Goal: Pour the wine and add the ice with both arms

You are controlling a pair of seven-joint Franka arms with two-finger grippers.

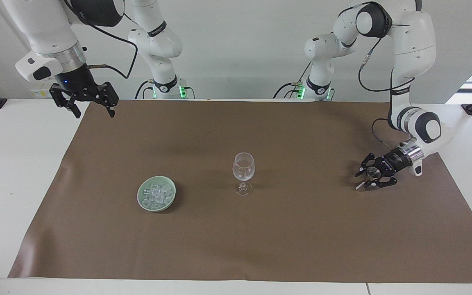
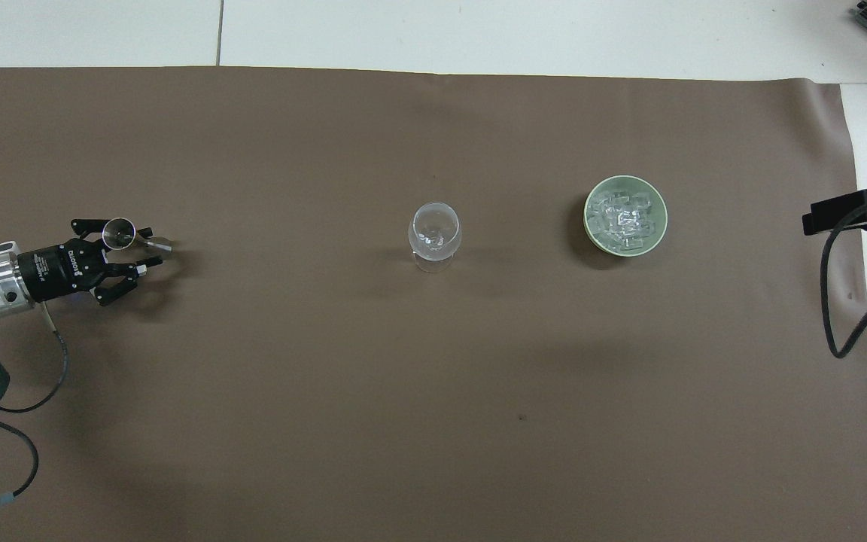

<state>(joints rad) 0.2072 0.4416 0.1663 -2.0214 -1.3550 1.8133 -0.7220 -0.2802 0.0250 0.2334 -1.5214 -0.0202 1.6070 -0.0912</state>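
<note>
The task looks barely begun: the wine glass point(image 1: 243, 173) stands upright at the centre of the brown mat point(image 1: 236, 246) and appears empty, with no wine or cube visible in its bowl, while the ice point(image 1: 157, 195) lies heaped in the pale green dish point(image 1: 142, 192), lower left of centre in the facing view and right of centre in the overhead view point(image 2: 624, 219). Both pouring and adding ice remain to be done, as far as I can judge. At the right edge of the facing view, the left gripper point(image 1: 370, 177) lies low over the mat, reaching sideways around a small metal cup point(image 1: 371, 173), which shows at the left edge of the overhead view point(image 2: 118, 233) as a shiny round rim between the claws. Its jaws stand partly closed about the cup, close on either side; whether they already press it firmly I cannot tell. At the upper left of the facing view, the right gripper point(image 1: 92, 107) hangs raised over the mat's corner, waiting, jaws wide open and holding nothing.
</note>
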